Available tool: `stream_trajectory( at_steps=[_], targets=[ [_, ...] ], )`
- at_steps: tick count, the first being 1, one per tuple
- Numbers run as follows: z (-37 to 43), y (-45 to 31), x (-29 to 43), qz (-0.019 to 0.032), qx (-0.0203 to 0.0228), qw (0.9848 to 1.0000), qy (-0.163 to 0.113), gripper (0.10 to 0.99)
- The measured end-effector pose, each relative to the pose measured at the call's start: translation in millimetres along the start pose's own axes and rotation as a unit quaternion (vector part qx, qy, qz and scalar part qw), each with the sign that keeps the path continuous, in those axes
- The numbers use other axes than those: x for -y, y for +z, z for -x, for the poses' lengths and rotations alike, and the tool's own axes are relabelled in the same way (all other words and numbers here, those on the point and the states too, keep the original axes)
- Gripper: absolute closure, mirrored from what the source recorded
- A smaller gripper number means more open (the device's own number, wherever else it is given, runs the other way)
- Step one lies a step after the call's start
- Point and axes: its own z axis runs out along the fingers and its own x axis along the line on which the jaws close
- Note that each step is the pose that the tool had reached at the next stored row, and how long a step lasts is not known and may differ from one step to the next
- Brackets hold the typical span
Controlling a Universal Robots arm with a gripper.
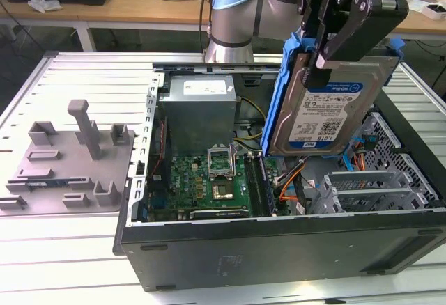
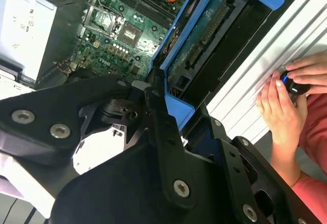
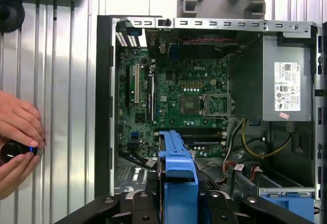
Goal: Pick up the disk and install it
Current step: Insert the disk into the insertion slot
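The disk (image 1: 327, 110), a silver hard drive with a white-and-blue label in a bright blue bracket, hangs tilted above the open computer case (image 1: 279, 249), over its right half in the exterior view. My gripper (image 1: 327, 61) is shut on the disk's upper edge, one black finger (image 1: 319, 68) lying across the label side. In both wrist views the blue bracket (image 2: 204, 35) (image 3: 177, 173) sticks out from between the black fingers (image 2: 158, 116), edge-on, with the motherboard (image 3: 184, 96) beyond it.
Inside the case are a grey power supply box (image 1: 198, 110), orange and yellow cables (image 1: 293, 180) and a metal drive cage (image 1: 369, 186). A grey fixture plate (image 1: 70, 159) lies at the exterior view's left. A person's hands (image 3: 18, 132) (image 2: 286, 96) rest on a black knob beside the case.
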Motion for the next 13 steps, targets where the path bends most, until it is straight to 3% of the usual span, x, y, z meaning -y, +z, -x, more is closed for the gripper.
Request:
stream_trajectory(
  at_steps=[3,7,10,11,13],
  targets=[
    [0.0,0.4,0.0,-0.0007,0.0045,1.0,0.0,0.718],
    [-4.1,2.0,4.0,-0.0007,0.0045,1.0,0.0,0.718],
    [-5.4,2.3,10.4,-0.0007,0.0045,1.0,0.0,0.718],
    [-5.8,2.2,17.8,-0.0007,0.0045,1.0,0.0,0.718],
    [-6.1,2.1,23.4,-0.0007,0.0045,1.0,0.0,0.718]
  ],
)
